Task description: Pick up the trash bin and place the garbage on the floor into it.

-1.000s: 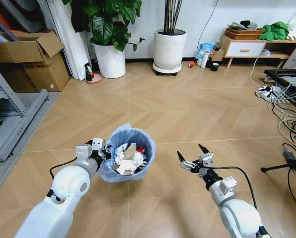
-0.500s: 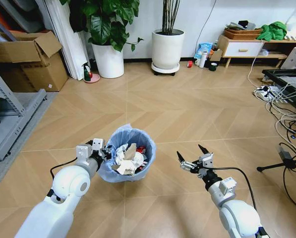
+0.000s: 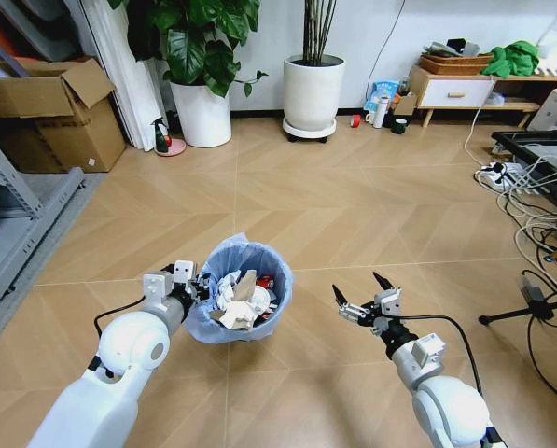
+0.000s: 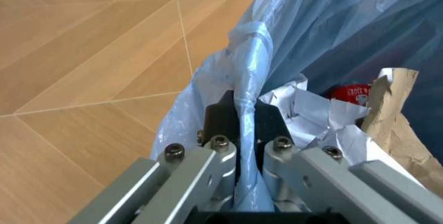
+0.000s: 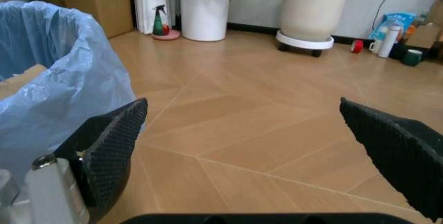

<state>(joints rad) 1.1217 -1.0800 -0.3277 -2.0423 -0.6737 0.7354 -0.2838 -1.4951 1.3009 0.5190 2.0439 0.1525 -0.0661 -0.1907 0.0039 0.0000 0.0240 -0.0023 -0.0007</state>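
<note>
Low in the frame, the left pincer (image 3: 187, 283) stayed clamped on the trash bin (image 3: 238, 289) rim; the right pincer (image 3: 364, 292), lower right, hung spread and empty. The garbage (image 3: 242, 296) sat inside. Only the background slid, so the robot was moving; the floor (image 3: 353, 215) ahead looked litter-free.
</note>
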